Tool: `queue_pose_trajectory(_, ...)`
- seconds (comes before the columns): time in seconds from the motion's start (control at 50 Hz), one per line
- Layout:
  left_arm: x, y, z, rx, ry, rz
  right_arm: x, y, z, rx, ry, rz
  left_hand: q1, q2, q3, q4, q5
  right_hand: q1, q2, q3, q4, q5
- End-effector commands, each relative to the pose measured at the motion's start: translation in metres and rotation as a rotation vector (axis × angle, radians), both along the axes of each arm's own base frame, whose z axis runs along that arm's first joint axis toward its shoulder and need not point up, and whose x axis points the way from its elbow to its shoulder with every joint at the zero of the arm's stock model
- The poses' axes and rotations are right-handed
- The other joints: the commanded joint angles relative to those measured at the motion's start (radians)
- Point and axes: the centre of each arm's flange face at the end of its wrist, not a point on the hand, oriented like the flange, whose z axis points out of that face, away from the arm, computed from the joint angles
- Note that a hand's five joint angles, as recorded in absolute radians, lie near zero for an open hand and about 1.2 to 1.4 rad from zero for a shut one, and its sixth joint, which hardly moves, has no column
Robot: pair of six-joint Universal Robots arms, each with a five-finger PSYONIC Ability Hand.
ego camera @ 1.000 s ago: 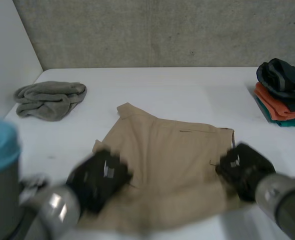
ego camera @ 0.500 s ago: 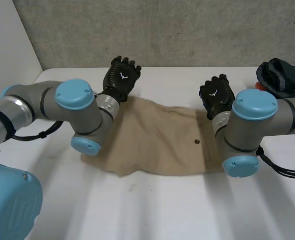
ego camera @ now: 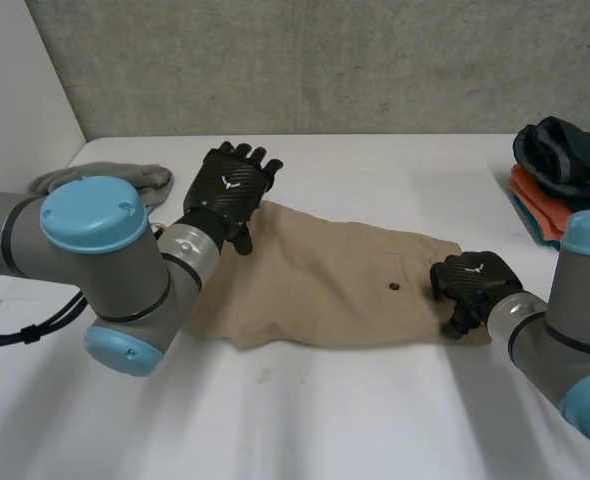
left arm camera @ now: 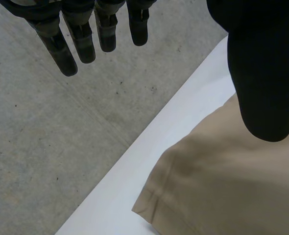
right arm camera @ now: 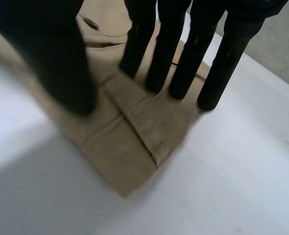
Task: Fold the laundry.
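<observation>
- Grey towel: bunched, upper left of frame, well apart from the work.
- Left hand: left of centre, fingers straight and spread, holding nothing, poised over the garment's far left corner.
- Tan garment: centre of the white table, folded flat, long axis left to right.
- Right hand: lower right, half-curled fingers planted on the garment's right end (pressing rather than pinching, by the look).
- Stack of folded clothes: right edge.
- Note: each hand stands at its own end of the garment. The right is nearer, already in contact.
</observation>
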Motion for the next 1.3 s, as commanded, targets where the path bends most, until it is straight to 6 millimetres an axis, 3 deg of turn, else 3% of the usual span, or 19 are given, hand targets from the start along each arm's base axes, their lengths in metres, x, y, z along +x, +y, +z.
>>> queue_pose_trajectory(0.02, 0.001, 0.001, 0.0, 0.003, -0.003, 0.007, -0.022, -0.013, -0.004, -0.103, 0.121, -0.115, -0.012, -0.034, -0.041, -0.03, -0.05, 0.615, 0.629, 0.639, 0.642, 0.641)
queue_pose_trajectory(0.12, 0.005, 0.006, 0.017, -0.02, 0.014, 0.007, -0.043, -0.009, 0.04, -0.285, 0.281, -0.124, -0.012, -0.034, -0.041, -0.03, -0.05, 0.615, 0.629, 0.639, 0.642, 0.641)
queue_pose_trajectory(0.22, 0.011, 0.013, 0.03, -0.039, 0.025, 0.01, -0.039, -0.011, 0.051, -0.382, 0.445, -0.054, -0.012, -0.034, -0.041, -0.03, -0.05, 0.615, 0.629, 0.639, 0.642, 0.641)
queue_pose_trajectory(0.26, 0.014, 0.016, 0.035, -0.047, 0.03, 0.014, -0.027, -0.009, 0.059, -0.433, 0.439, -0.022, -0.012, -0.034, -0.041, -0.03, -0.05, 0.615, 0.629, 0.639, 0.642, 0.641)
queue_pose_trajectory(0.34, 0.022, 0.019, 0.041, -0.053, 0.035, 0.03, 0.039, 0.02, 0.079, -0.601, 0.353, 0.172, -0.012, -0.034, -0.041, -0.03, -0.05, 0.615, 0.629, 0.639, 0.642, 0.641)
queue_pose_trajectory(0.36, 0.024, 0.019, 0.043, -0.055, 0.036, 0.034, 0.065, 0.035, 0.078, -0.645, 0.311, 0.265, -0.012, -0.034, -0.041, -0.03, -0.05, 0.615, 0.629, 0.639, 0.642, 0.641)
queue_pose_trajectory(0.44, 0.032, 0.022, 0.05, -0.053, 0.059, 0.047, 0.123, 0.083, 0.048, -0.676, 0.227, 0.558, -0.012, -0.034, -0.041, -0.03, -0.05, 0.615, 0.629, 0.639, 0.642, 0.641)
queue_pose_trajectory(0.48, 0.037, 0.023, 0.055, -0.041, 0.094, 0.058, 0.135, 0.098, 0.036, -0.676, 0.219, 0.651, -0.012, -0.034, -0.041, -0.03, -0.05, 0.615, 0.629, 0.639, 0.642, 0.641)
queue_pose_trajectory(0.54, 0.044, 0.021, 0.062, -0.023, 0.154, 0.083, 0.154, 0.128, -0.004, -0.645, 0.258, 0.848, -0.005, -0.028, -0.035, -0.023, -0.043, 0.564, 0.577, 0.587, 0.59, 0.59)
queue_pose_trajectory(0.62, 0.049, 0.019, 0.069, -0.014, 0.204, 0.115, 0.158, 0.138, -0.02, -0.626, 0.304, 0.896, 0.001, -0.022, -0.029, -0.017, -0.037, -0.379, -0.365, -0.355, -0.352, -0.353)
queue_pose_trajectory(0.68, 0.053, 0.018, 0.075, -0.026, 0.226, 0.146, 0.157, 0.138, -0.012, -0.624, 0.273, 0.87, 0.021, -0.001, -0.008, 0.003, -0.017, -0.607, -0.593, -0.583, -0.58, -0.581)
queue_pose_trajectory(0.74, 0.054, 0.016, 0.081, -0.04, 0.238, 0.167, 0.151, 0.13, 0.024, -0.603, 0.133, 0.765, 0.021, -0.001, -0.008, 0.003, -0.017, -0.607, -0.593, -0.583, -0.58, -0.581)
queue_pose_trajectory(0.76, 0.053, 0.016, 0.082, -0.044, 0.241, 0.167, 0.143, 0.123, 0.051, -0.571, 0.008, 0.685, 0.024, 0.002, -0.005, 0.006, -0.014, -0.607, -0.593, -0.583, -0.58, -0.581)
queue_pose_trajectory(0.82, 0.048, 0.017, 0.091, -0.062, 0.256, 0.155, 0.126, 0.11, 0.085, -0.458, -0.248, 0.551, 0.039, 0.016, 0.009, 0.021, 0.001, -0.607, -0.593, -0.583, -0.58, -0.581)
queue_pose_trajectory(0.94, 0.024, 0.033, 0.091, -0.03, 0.263, 0.081, 0.087, 0.067, 0.116, -0.283, -0.514, 0.304, 0.112, 0.09, 0.082, 0.094, 0.074, -0.607, -0.593, -0.583, -0.58, -0.581)
queue_pose_trajectory(1.04, -0.003, 0.051, 0.065, 0.087, 0.254, 0.016, 0.062, 0.035, 0.105, -0.157, -0.448, 0.164, 0.139, 0.116, 0.109, 0.121, 0.101, -0.607, -0.593, -0.583, -0.58, -0.581)
queue_pose_trajectory(1.08, -0.008, 0.055, 0.054, 0.134, 0.239, 0.011, 0.066, 0.028, 0.087, -0.069, -0.408, 0.153, 0.136, 0.113, 0.106, 0.118, 0.098, -0.607, -0.593, -0.583, -0.58, -0.581)
queue_pose_trajectory(1.18, -0.011, 0.058, -0.009, 0.333, 0.122, 0.073, 0.077, 0.01, 0.057, 0.021, -0.344, 0.153, 0.098, 0.075, 0.068, 0.08, 0.06, -0.607, -0.593, -0.583, -0.58, -0.581)
queue_pose_trajectory(1.3, -0.002, 0.058, -0.052, 0.457, 0.011, 0.144, 0.084, 0.0, 0.006, 0.141, -0.225, 0.181, 0.071, 0.049, 0.042, 0.053, 0.033, -0.607, -0.593, -0.583, -0.58, -0.581)
